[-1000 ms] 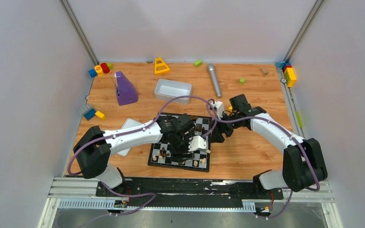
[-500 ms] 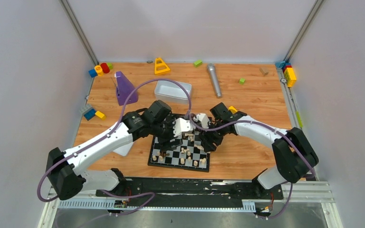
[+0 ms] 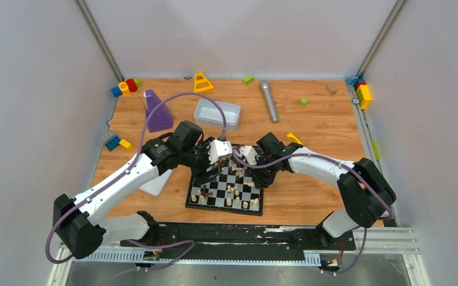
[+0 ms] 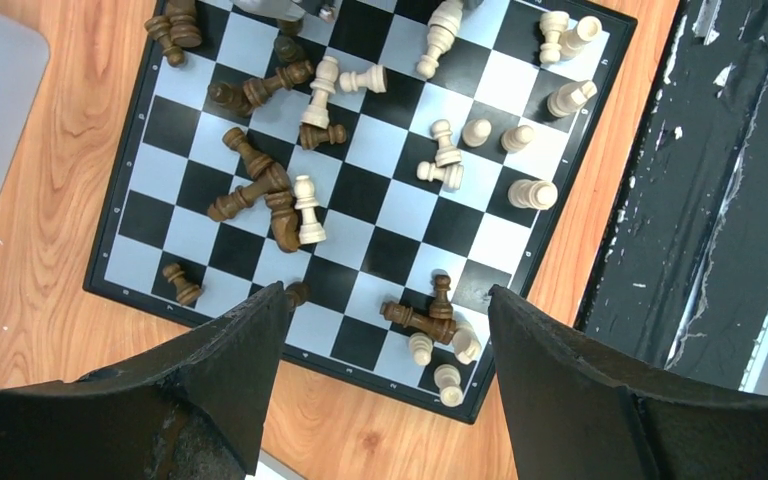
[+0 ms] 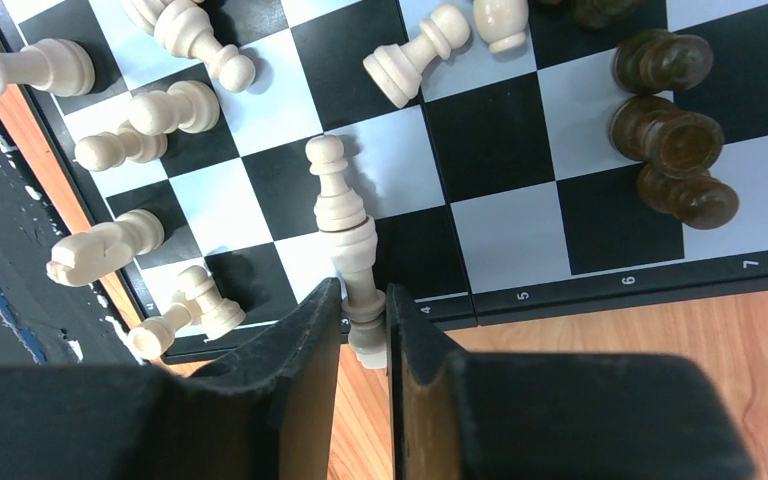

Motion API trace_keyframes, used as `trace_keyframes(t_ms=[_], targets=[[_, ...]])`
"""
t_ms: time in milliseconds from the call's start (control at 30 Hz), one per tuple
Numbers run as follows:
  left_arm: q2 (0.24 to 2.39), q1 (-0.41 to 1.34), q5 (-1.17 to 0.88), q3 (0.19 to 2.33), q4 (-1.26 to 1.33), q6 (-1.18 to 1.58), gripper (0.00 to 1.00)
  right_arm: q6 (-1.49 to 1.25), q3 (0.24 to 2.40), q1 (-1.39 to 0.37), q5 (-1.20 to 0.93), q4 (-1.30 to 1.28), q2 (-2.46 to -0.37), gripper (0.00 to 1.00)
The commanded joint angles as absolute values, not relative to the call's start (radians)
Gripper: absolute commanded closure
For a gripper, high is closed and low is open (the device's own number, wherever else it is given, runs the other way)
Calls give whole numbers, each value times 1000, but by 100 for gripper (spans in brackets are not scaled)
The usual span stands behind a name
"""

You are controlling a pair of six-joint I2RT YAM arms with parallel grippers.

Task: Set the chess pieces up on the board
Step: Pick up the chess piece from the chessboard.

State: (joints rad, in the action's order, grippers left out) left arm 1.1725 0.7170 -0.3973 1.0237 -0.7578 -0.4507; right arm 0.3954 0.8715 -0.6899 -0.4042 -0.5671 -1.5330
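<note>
The right fingers (image 5: 295, 350) pinch a pale beige wooden chessman (image 5: 345, 225) lying at the edge of the black-and-white checkered board (image 5: 500, 130) (left fingers (image 4: 230, 370) gape, empty, above it). Lift straight, then stand it upright.

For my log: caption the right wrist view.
Right gripper pinches a pale chess piece at the edge of the board.

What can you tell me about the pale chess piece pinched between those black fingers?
The pale beige wooden chess piece is tall and slender, smooth light wood: a round knob on top, a collar below, a flared body narrowing to its foot. The right gripper is closed on its lower end, one black finger each side. Its head points inward over the black-and-white checkered chessboard, by the border's number 4. Whether it rests there or is lifted is unclear.
</note>
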Motion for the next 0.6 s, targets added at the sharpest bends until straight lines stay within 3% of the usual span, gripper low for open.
trace_keyframes(t_ms=[0, 200, 567], targets=[[1144, 678, -452, 1021, -690, -411, 19, 434, 871, -709, -353, -559, -1544, 82], [1126, 600, -503, 1002, -625, -366, 20, 456, 889, -705, -317, -557, -1502, 100], [1201, 437, -794, 960, -429, -308, 29, 450, 1007, -634, -563, -565, -1416, 100]])
